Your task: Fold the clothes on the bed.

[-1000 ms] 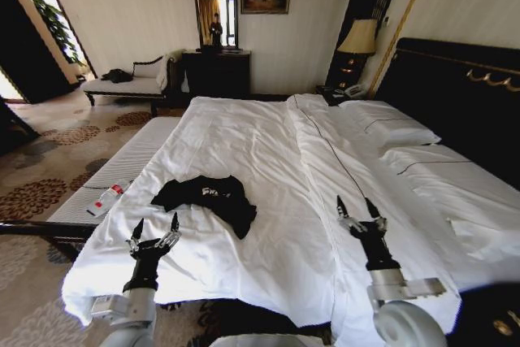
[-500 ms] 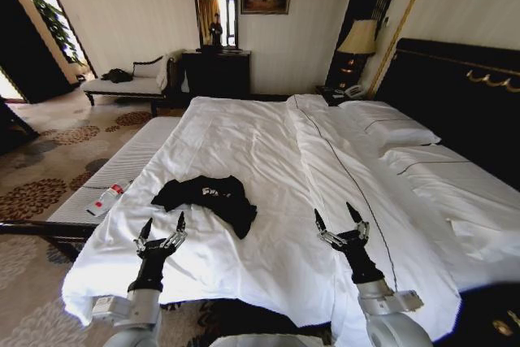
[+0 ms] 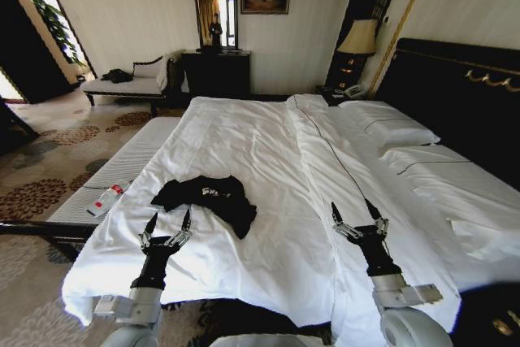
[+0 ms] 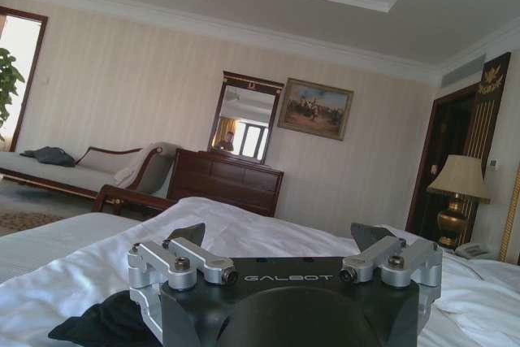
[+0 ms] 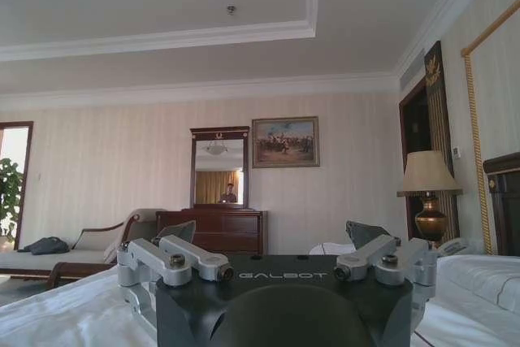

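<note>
A crumpled black T-shirt [image 3: 210,198] with white lettering lies on the white duvet near the left front of the bed [image 3: 268,168]. My left gripper [image 3: 168,219] hovers open just in front of the shirt, a little to its left, fingers pointing forward. The left wrist view shows a dark fold of the shirt [image 4: 106,321] below its open gripper [image 4: 284,237]. My right gripper [image 3: 355,211] stands open above the duvet, well to the right of the shirt. In the right wrist view that gripper [image 5: 276,233] is open with nothing between its fingers.
A pale bench [image 3: 114,176] runs along the bed's left side with a small red-labelled bottle [image 3: 106,198] on it. Pillows [image 3: 390,132] and the dark headboard [image 3: 455,95] are at the right. A chaise [image 3: 130,80], dresser [image 3: 215,71] and lamp [image 3: 359,38] stand by the far wall.
My left gripper has crept forward and slightly right toward the shirt. The right gripper swung left, then came back to the right and a little forward. Both stayed open.
</note>
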